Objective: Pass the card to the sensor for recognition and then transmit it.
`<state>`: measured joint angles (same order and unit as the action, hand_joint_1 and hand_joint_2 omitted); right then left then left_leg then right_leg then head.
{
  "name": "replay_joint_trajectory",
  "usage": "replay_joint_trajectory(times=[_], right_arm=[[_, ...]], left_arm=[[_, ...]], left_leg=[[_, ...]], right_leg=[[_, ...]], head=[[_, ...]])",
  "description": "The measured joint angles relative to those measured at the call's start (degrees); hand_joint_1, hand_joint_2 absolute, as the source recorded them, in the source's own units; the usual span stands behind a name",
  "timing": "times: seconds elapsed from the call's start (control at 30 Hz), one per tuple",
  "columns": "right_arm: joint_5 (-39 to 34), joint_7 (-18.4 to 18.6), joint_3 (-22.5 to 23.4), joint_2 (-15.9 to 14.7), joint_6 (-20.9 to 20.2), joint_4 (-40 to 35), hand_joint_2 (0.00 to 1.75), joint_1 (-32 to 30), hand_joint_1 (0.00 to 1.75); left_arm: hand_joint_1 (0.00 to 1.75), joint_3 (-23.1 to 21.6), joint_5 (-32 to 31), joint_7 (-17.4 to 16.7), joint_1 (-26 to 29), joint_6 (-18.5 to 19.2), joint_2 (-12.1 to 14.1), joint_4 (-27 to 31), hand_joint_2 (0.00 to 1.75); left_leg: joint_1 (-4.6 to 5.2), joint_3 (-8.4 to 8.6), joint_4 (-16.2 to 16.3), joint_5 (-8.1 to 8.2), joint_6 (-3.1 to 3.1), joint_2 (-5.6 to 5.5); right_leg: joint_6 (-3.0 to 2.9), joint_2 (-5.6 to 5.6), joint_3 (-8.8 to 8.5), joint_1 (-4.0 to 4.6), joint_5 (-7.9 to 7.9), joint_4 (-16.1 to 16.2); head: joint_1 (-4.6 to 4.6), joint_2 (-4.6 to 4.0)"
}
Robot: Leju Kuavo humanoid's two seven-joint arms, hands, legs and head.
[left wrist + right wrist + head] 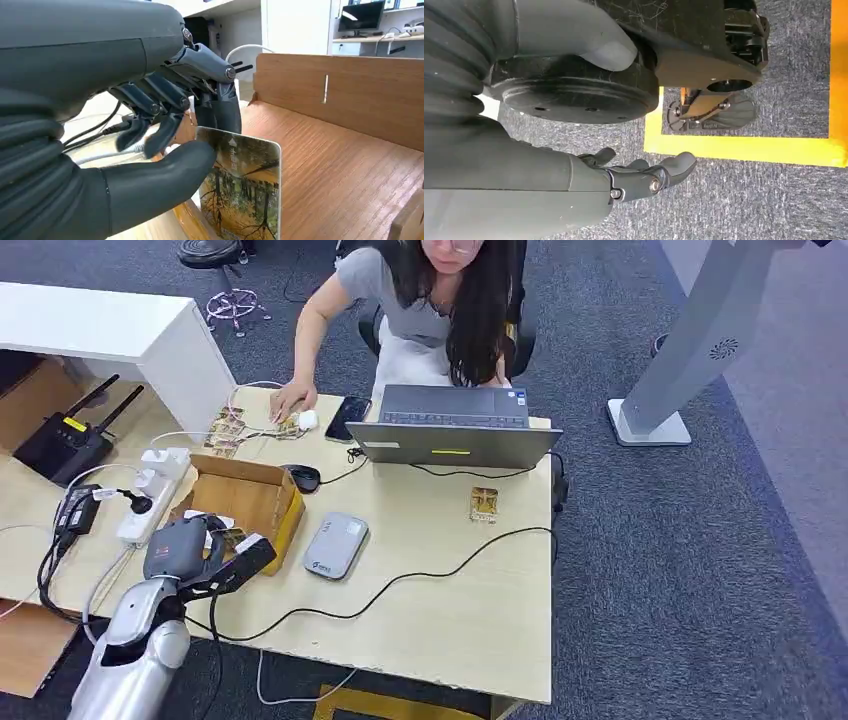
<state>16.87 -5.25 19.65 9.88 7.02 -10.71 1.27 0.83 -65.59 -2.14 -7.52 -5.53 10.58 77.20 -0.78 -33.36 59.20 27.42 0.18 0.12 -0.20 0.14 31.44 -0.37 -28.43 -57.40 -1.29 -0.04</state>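
The left hand [150, 150] pinches a forest-print card [242, 187] over the wooden box [250, 498]; the right hand [639, 175] hangs, fingers apparently loosely spread.

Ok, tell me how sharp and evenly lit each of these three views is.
Head view: even light, soft shadows, mildly soft detail. Left wrist view: the card held by the left hand is crisp, some fingertips are blurred, and the far room is bright and washed out. Right wrist view: the right hand and carpet are sharp, with flat light.
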Motion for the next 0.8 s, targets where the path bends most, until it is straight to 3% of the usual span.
replay_joint_trajectory(times=[0.7,0.73,0.77,0.8], right_arm=[[1.01,0.17,0.02,0.00,0.02,0.00,1.75,0.06,0.00],[1.75,0.33,0.02,0.00,0.02,0.00,1.75,0.21,0.00],[2.76,0.57,0.02,0.00,0.00,0.00,1.75,0.43,0.00],[4.29,1.22,0.02,0.00,-0.13,0.00,1.75,0.64,0.00]], left_arm=[[1.75,0.00,2.14,0.55,-4.25,-2.56,-0.39,-2.73,1.75],[1.75,0.00,0.94,0.50,-8.18,-5.56,-0.66,-4.88,1.75],[1.75,-0.02,-1.53,0.37,-16.07,-9.97,-0.96,-8.46,1.75],[1.75,-1.31,-6.91,-1.44,-27.49,-13.51,-1.55,-13.32,1.75]], left_leg=[[0.00,0.00,0.00,-0.01,0.00,0.01],[-0.01,-0.03,0.04,-0.04,0.02,-0.08],[-0.02,-0.07,0.04,-0.11,-0.02,-0.08],[-0.02,-0.14,0.06,-0.24,0.05,-0.09]], right_leg=[[-0.02,0.00,0.02,0.00,0.03,0.00],[-0.02,-0.08,0.05,0.00,0.03,0.00],[0.02,-0.07,0.08,0.00,0.17,-0.01],[0.05,-0.07,0.15,0.00,0.28,-0.01]], head=[[-0.02,0.00],[0.00,0.00],[0.04,0.00],[0.04,0.00]])
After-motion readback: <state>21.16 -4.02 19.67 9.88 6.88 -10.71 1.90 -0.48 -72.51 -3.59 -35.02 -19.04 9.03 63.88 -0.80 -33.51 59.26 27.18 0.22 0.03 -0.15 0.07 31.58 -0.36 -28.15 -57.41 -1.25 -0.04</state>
